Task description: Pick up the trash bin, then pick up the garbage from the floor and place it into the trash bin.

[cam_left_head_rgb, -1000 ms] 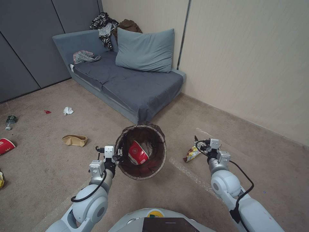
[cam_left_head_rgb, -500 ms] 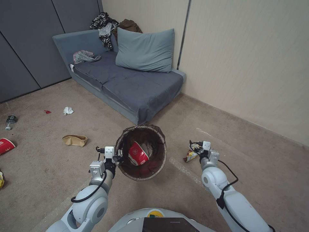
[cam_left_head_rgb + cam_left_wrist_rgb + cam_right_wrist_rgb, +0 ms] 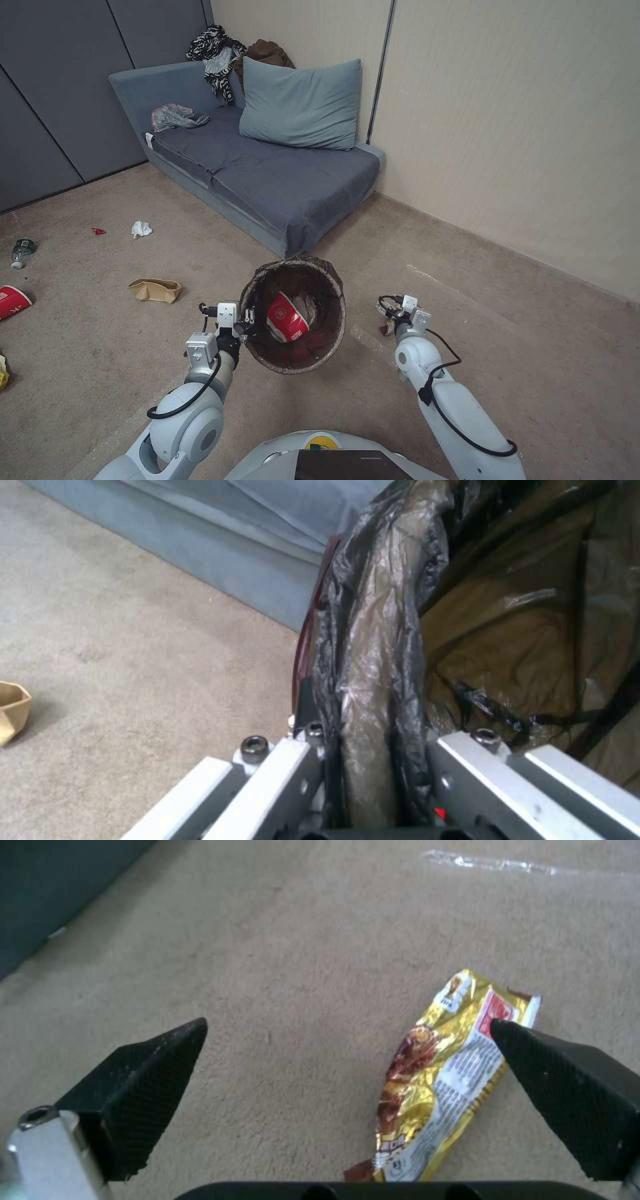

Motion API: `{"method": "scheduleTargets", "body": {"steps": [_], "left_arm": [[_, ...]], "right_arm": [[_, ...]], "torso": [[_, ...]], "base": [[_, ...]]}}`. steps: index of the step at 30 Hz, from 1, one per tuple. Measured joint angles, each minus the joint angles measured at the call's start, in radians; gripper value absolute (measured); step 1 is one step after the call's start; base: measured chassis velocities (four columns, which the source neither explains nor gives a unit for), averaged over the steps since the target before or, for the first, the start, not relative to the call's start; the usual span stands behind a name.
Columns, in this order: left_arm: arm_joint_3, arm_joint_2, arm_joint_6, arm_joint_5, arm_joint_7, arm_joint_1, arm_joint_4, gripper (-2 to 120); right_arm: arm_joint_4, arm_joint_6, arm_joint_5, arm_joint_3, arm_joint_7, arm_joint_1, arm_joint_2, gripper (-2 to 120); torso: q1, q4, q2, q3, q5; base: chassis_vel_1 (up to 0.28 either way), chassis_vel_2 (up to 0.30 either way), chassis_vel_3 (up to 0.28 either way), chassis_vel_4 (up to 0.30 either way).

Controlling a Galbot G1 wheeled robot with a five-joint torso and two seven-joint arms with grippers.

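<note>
The trash bin (image 3: 313, 347) hangs above the carpet, its dark liner folded over the rim (image 3: 373, 670). My left gripper (image 3: 248, 320) (image 3: 370, 785) is shut on the near-left rim. A red-and-white cup (image 3: 287, 317) lies inside. My right gripper (image 3: 389, 312) (image 3: 348, 1024) hovers open, low over a yellow snack wrapper (image 3: 440, 1075) (image 3: 387, 329) on the floor right of the bin; the wrapper lies close to one finger (image 3: 567, 1090). More garbage lies to the left: a brown paper bag (image 3: 155, 289), a tissue wad (image 3: 141, 229), a red scrap (image 3: 99, 231), a bottle (image 3: 22, 252) and a red cup (image 3: 12, 301).
A grey-blue sofa (image 3: 267, 173) with a pillow and clothes stands just behind the bin. A beige wall (image 3: 520, 147) runs along the right. Another yellow wrapper (image 3: 3, 372) lies at the left edge. Open carpet (image 3: 100, 347) stretches to the right.
My right arm has come down toward the floor, and its gripper now covers most of the yellow wrapper. The left arm and the bin have stayed put.
</note>
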Motion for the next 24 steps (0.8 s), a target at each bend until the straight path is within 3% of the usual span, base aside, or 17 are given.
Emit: {"method": "scheduleTargets", "body": {"steps": [24], "left_arm": [[0.007, 0.003, -0.004, -0.010, 0.006, -0.019, 0.009, 2]], "right_arm": [[-0.150, -0.058, 0.016, 0.012, 0.089, 0.087, 0.031, 98]], "torso": [[0.000, -0.0001, 0.000, 0.000, 0.0002]], "base": [[0.000, 0.000, 0.000, 0.000]]}}
